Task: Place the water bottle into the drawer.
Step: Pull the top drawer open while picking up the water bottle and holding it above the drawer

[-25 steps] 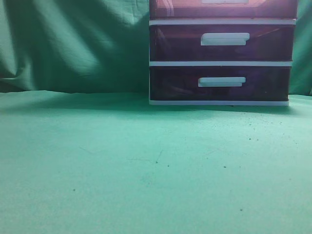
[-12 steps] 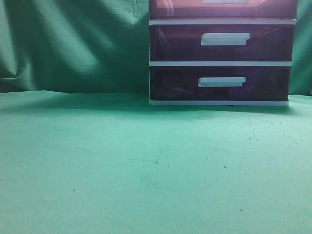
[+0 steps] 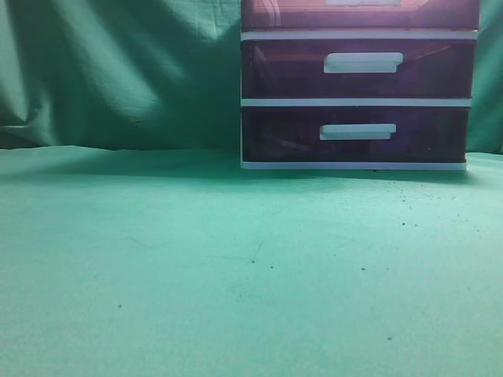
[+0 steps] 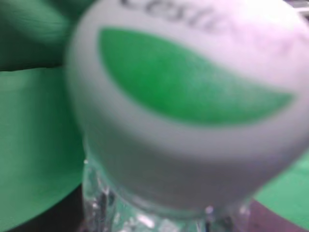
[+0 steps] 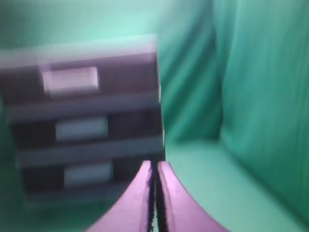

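Observation:
The water bottle fills the left wrist view: its white cap (image 4: 188, 96) with a green leaf mark is right at the camera, with the clear body (image 4: 145, 217) below. It hangs above the green cloth, held by my left gripper, whose fingers show partly at its lower left and lower right. The drawer (image 3: 361, 14) is the top one of the dark purple cabinet, cut off by the exterior view's top edge and closed. It also shows in the right wrist view (image 5: 72, 79). My right gripper (image 5: 155, 166) is shut and empty, in front of the cabinet's right corner. Neither gripper shows in the exterior view.
Two lower drawers with white handles (image 3: 363, 63) (image 3: 357, 132) are closed. The white-framed cabinet (image 3: 357, 166) stands at the back right on the green cloth (image 3: 236, 259). Green drapery (image 3: 118, 71) hangs behind and to the right.

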